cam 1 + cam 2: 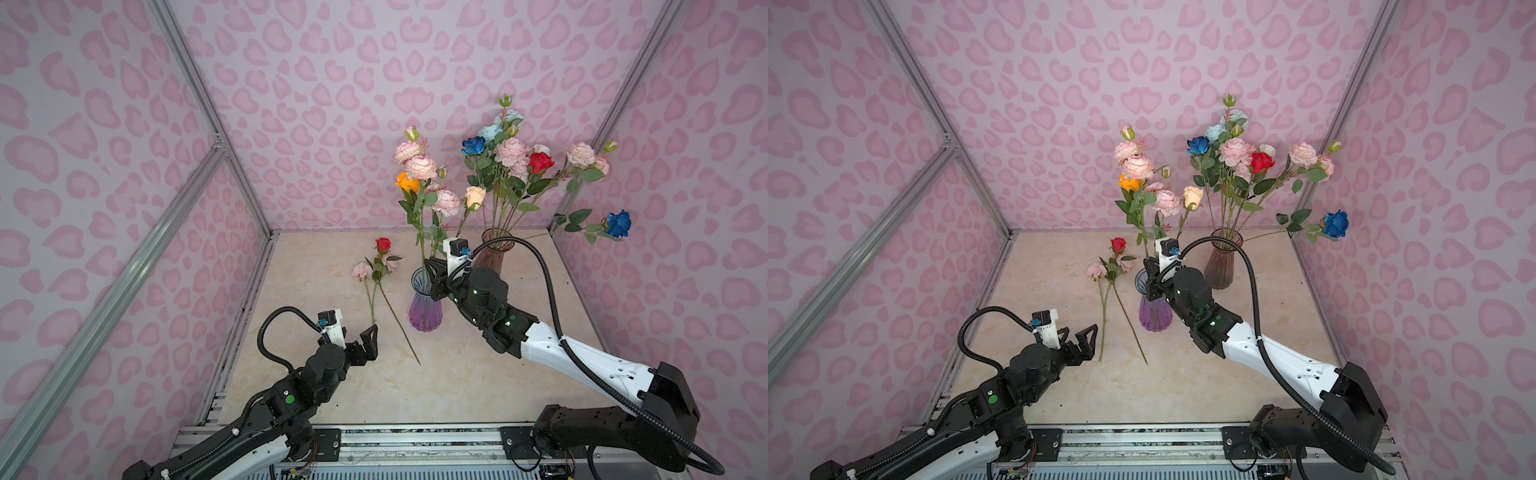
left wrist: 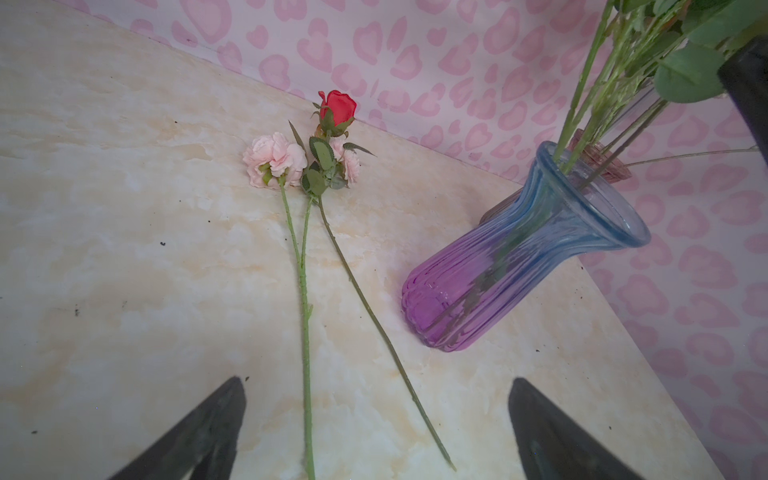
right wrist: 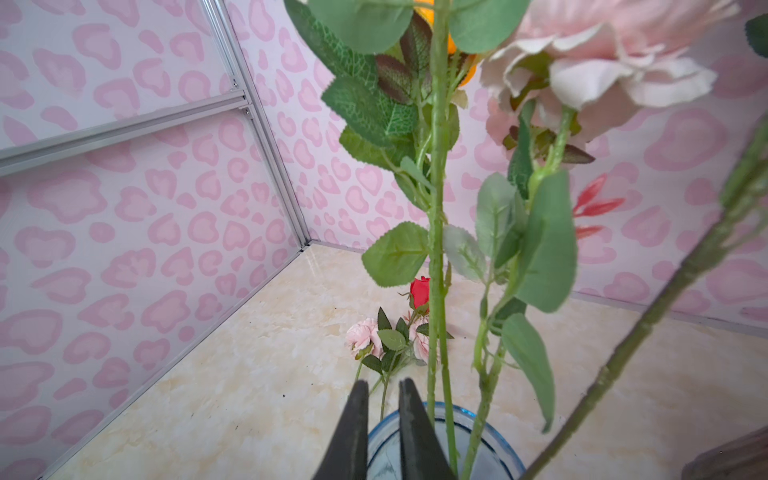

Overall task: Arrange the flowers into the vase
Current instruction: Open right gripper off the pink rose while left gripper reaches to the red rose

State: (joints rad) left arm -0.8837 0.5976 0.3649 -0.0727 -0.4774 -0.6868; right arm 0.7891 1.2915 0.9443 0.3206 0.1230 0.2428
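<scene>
Reaching low at centre frame, wide left tool (image 1: 371,340) risks snagging both loose flowers (image 1: 376,266); narrow, empty right tool (image 3: 384,399) could tip purple vase (image 1: 424,305).

walls (image 1: 332,62): pale pink with darker pink heart-like blotches. tabletop (image 1: 457,374): cream marble pattern with beige veining. ribbed glass vase (image 1: 424,305): blue at the rim, fading to purple at the base. second vase (image 1: 494,253): smoky brownish pink. flowers (image 1: 509,151): pink, pale blue, dark blue, red, orange and peach heads; green stems and leaves. loose red rose (image 1: 383,244) and pink blooms (image 1: 362,270). arms: black and white.
</scene>
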